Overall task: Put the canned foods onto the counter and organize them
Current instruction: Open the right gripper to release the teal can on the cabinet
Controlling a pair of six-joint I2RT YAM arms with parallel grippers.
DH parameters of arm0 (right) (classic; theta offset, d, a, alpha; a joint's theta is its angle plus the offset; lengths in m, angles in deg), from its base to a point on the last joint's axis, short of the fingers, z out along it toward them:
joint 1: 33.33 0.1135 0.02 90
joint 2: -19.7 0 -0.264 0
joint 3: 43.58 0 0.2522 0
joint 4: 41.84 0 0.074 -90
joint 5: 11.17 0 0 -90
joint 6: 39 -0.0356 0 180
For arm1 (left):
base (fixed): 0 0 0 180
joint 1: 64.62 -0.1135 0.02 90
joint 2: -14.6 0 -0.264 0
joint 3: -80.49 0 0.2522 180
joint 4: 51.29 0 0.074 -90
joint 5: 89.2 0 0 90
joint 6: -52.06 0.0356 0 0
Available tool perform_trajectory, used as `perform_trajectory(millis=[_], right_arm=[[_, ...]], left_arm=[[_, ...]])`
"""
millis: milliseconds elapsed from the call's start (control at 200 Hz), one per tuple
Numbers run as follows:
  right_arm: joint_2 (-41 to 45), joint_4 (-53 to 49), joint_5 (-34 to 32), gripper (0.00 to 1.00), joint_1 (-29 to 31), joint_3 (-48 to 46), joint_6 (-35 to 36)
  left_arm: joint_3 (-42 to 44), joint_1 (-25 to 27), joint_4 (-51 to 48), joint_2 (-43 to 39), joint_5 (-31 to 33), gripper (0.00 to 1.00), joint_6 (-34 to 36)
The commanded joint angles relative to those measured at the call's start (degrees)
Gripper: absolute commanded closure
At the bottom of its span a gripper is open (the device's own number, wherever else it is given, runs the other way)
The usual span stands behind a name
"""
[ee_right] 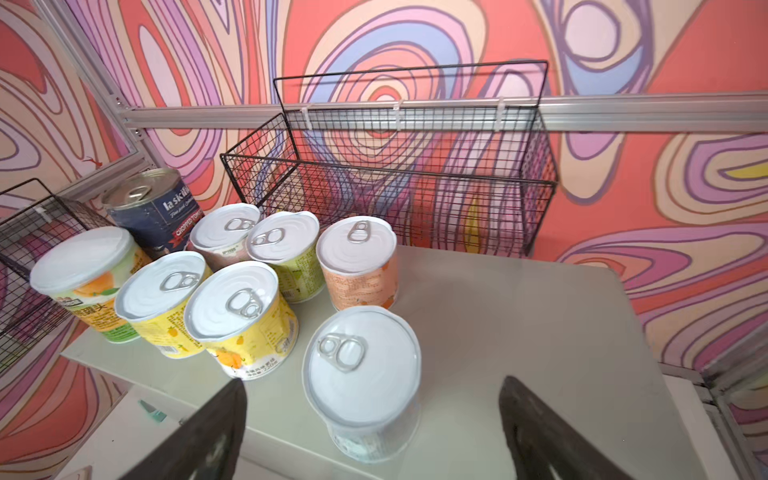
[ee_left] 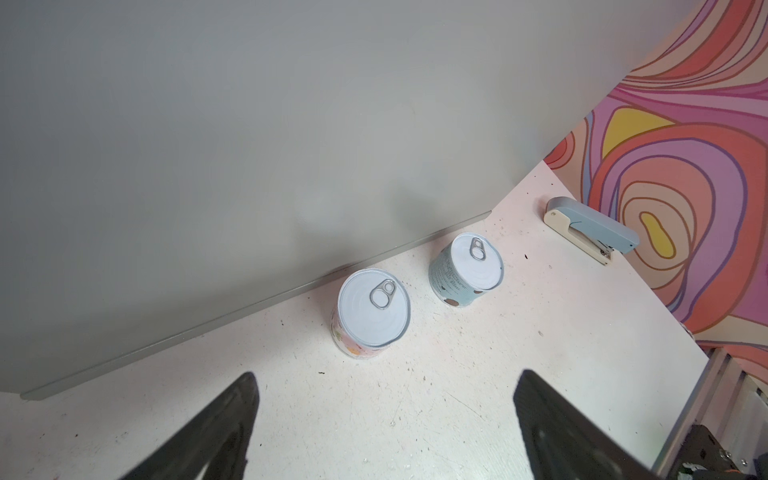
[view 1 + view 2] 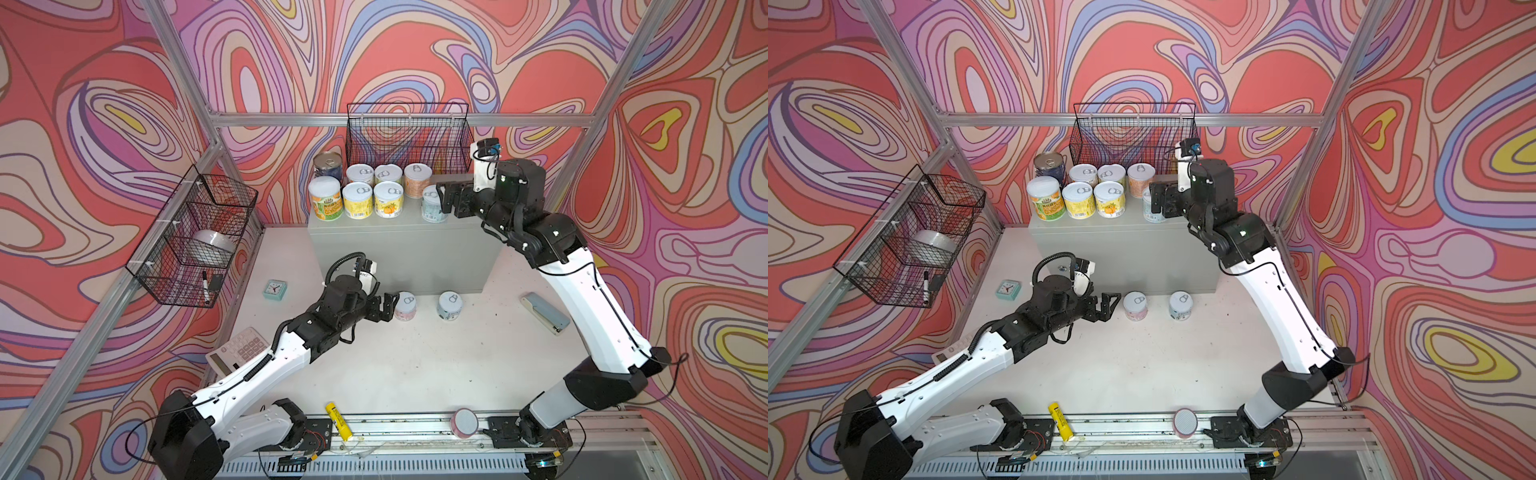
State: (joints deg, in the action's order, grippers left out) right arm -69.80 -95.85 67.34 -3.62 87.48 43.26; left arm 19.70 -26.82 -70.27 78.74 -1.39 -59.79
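The grey counter [image 3: 399, 253] carries several cans in two rows at its left end [image 3: 359, 199]. A pale blue can [image 1: 361, 374] stands apart at the front, right of the rows. My right gripper [image 1: 374, 381] is open and is clear of this can, which stands beyond its fingertips; it also shows in a top view [image 3: 442, 201]. On the table below the counter's front stand a pink can [image 2: 372, 311] and a blue can [image 2: 465, 268]. My left gripper [image 2: 387, 373] is open and empty, well above the table and away from the pink can [image 3: 404, 305].
Black wire baskets hang on the back wall [image 3: 409, 133] and the left wall [image 3: 195, 237]. On the table lie a teal clock [image 3: 274, 289], a calculator [image 3: 239, 351] and a stapler [image 3: 545, 312]. A yellow tube [image 3: 338, 420] and a pink cylinder [image 3: 464, 422] sit on the front rail.
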Motion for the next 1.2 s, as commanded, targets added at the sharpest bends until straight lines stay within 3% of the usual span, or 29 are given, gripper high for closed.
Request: perform_trajectory(millis=[0, 105, 315, 761, 1192], right_arm=[[1.67, 0.03, -7.62, 0.02, -0.11, -2.51, 0.39], [2.77, -1.42, -11.86, 0.03, -0.18, -5.92, 0.82], [5.60, 0.53, -13.67, 0.04, -0.91, -13.31, 0.29], [3.65, 6.73, -7.28, 0.03, -4.32, -17.85, 0.10], [0.64, 9.58, -0.85, 0.04, -4.32, -16.79, -1.65]], left_arm=[[-0.45, -0.31, 2.27, 0.28, -1.17, 0.03, 0.33], [-0.50, -0.27, 2.95, 0.72, -1.83, 0.03, 0.42], [-0.31, -0.27, 4.50, -0.39, -1.64, 0.03, 0.14], [-5.86, -0.27, -1.94, -5.92, -1.08, 0.02, 4.57], [-3.44, -0.32, -1.34, -6.44, -0.02, 0.02, 3.22]])
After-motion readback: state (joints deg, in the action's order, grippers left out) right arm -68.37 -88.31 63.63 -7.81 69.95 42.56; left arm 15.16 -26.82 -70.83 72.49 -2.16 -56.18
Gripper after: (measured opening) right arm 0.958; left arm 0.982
